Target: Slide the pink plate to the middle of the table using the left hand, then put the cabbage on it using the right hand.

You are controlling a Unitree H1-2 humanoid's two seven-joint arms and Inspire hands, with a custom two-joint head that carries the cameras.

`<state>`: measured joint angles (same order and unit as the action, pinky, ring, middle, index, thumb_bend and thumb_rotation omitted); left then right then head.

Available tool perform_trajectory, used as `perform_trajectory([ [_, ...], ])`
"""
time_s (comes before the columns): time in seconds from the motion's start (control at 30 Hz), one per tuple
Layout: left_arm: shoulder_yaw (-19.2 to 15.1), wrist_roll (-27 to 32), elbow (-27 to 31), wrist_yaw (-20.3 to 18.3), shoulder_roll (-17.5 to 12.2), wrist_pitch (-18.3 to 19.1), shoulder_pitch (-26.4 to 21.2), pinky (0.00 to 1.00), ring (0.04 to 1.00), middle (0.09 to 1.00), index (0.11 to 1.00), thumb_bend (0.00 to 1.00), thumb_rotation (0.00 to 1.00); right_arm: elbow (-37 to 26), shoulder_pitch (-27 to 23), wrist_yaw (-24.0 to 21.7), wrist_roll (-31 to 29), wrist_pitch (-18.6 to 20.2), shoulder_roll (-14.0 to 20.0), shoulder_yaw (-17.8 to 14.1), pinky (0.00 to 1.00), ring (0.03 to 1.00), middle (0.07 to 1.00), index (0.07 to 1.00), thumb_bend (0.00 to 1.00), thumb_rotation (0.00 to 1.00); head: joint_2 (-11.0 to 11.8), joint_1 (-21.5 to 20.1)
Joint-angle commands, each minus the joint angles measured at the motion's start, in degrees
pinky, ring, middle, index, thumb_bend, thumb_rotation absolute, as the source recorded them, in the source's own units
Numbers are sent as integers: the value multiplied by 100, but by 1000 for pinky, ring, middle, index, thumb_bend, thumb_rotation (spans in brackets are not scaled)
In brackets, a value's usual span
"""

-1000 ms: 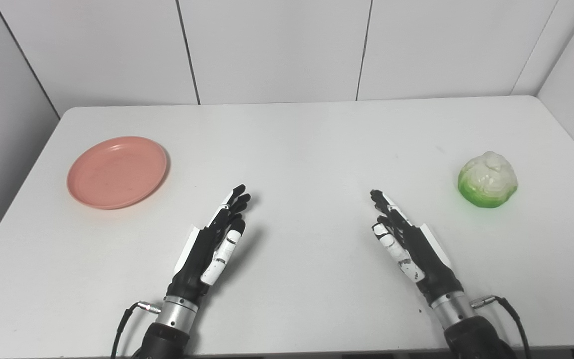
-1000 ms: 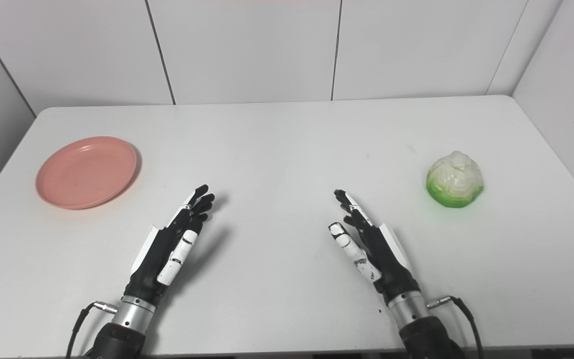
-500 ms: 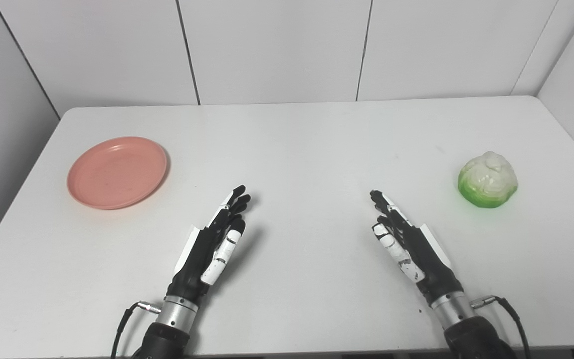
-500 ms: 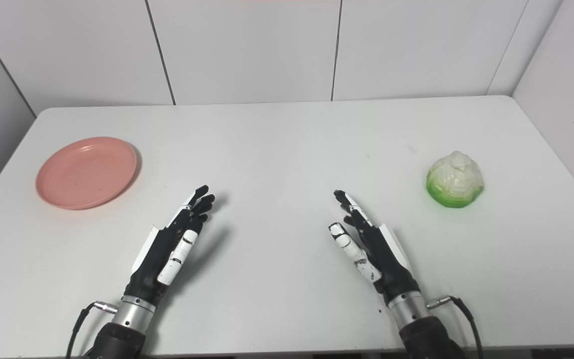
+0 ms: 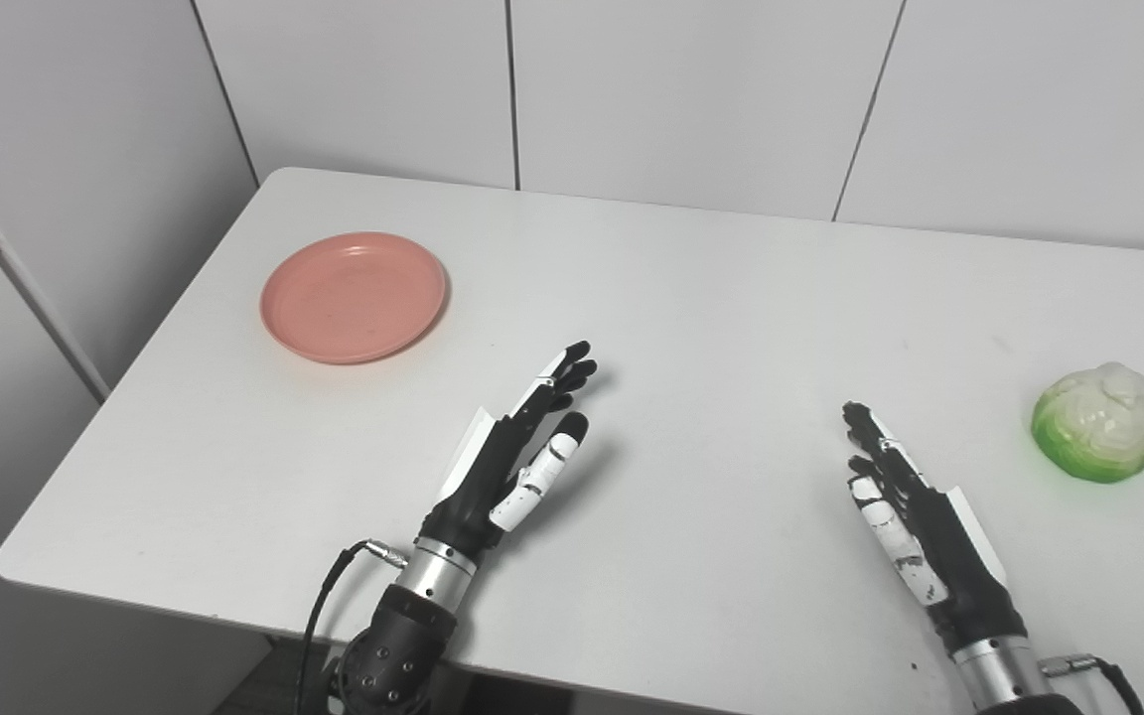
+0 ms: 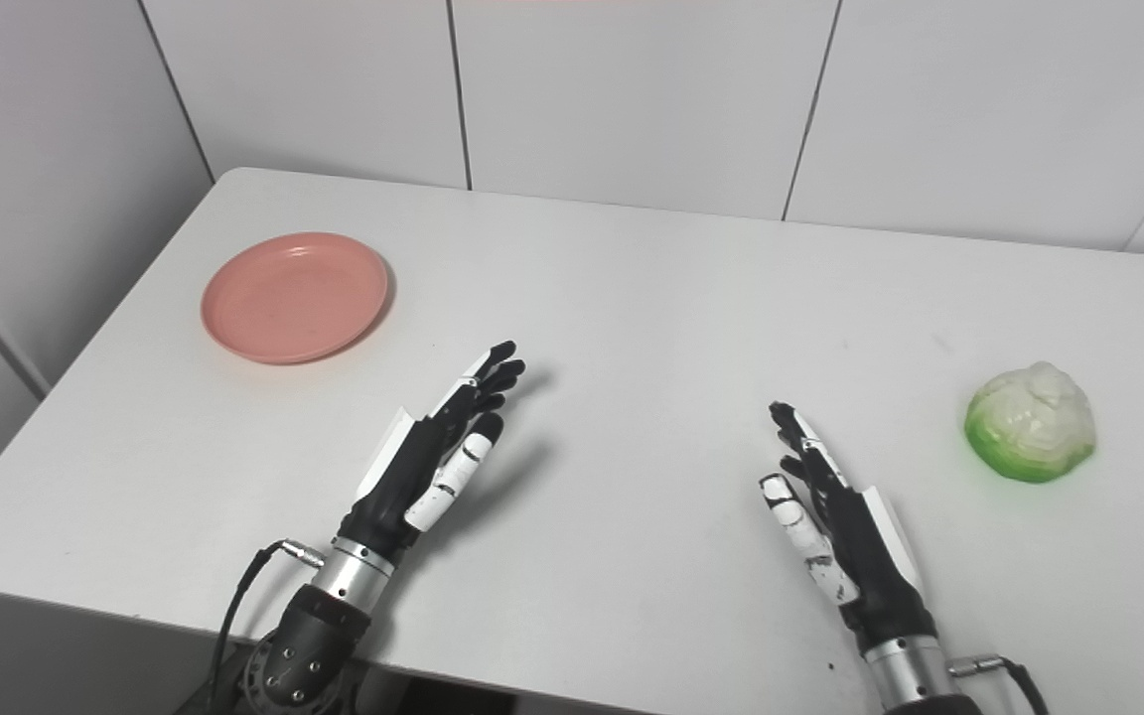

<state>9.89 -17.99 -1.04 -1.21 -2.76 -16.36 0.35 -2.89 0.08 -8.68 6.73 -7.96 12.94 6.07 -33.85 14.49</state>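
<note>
A pink plate (image 5: pixel 354 296) lies flat near the table's far left corner, with nothing on it. A cabbage (image 5: pixel 1100 422), white on top and green at its base, sits near the right edge. My left hand (image 5: pixel 512 452) hovers open over the near middle of the table, fingers stretched toward the far side, well to the right of and nearer than the plate. My right hand (image 5: pixel 915 516) is open too, fingers straight, left of and nearer than the cabbage. Neither hand touches anything.
The white table (image 5: pixel 711 298) is bounded by white wall panels at the back and on the left. Its left edge and near left corner (image 5: pixel 11 566) are in view, with a drop beyond them.
The whole picture has shifted and tilted: the camera has turned left, bringing the table's left edge into view. Plate, cabbage and both hands keep their places on the table.
</note>
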Motion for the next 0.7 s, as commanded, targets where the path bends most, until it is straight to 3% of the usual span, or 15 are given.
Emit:
perform_trajectory([
  [0.0,113,-95,-667,136,136,-80,60,892,915,914,920,456,1000,259,-4,-9,-77,-330,77,-73,918,953,950,933,371,1000,28,34],
  [0.17,160,-187,-903,281,251,-255,-15,886,912,909,911,423,1000,380,-30,-57,-138,-520,154,-113,916,952,950,934,350,1000,169,359],
  [0.67,150,-214,-929,309,251,-327,16,888,914,911,912,415,1000,341,8,-63,-187,-546,81,-105,924,956,952,933,302,1000,261,276],
])
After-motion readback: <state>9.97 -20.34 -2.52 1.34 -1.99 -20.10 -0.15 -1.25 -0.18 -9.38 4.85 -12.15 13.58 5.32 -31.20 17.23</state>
